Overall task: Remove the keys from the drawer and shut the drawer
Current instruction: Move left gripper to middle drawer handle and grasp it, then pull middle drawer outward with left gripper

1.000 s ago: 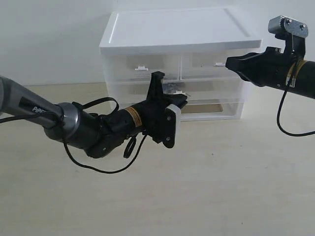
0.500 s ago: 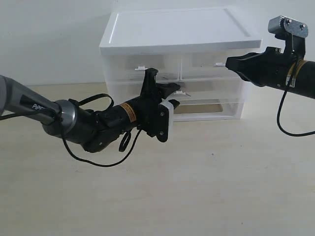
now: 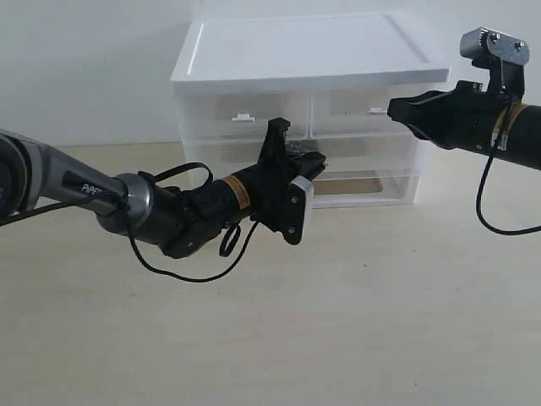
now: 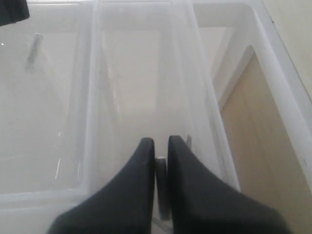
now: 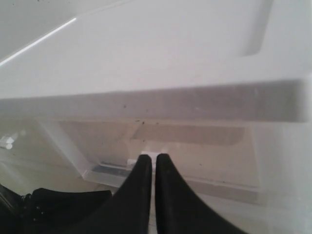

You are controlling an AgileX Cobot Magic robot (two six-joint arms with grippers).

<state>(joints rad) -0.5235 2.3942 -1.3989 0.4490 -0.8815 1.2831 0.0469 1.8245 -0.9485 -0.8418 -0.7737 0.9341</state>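
The wide frosted drawer sits in the middle row of the white unit. My left gripper is against the drawer's front at its centre. In the left wrist view this gripper is shut on a thin grey tab, the drawer's handle. No blue tag shows, and I cannot pick out the keys; only a dull grey streak shows through the plastic. My right gripper hangs at the upper right, shut, its tips at the white tab of the top right half-width drawer.
Two half-width drawers fill the unit's top row. Below the wide drawer an opening shows the tan surface behind it. The unit stands at the back of a pale table. A black cable loops under the left arm.
The left gripper first drew back to the left, away from the unit, and has now moved right again, up to the drawer front. The right arm has not moved.
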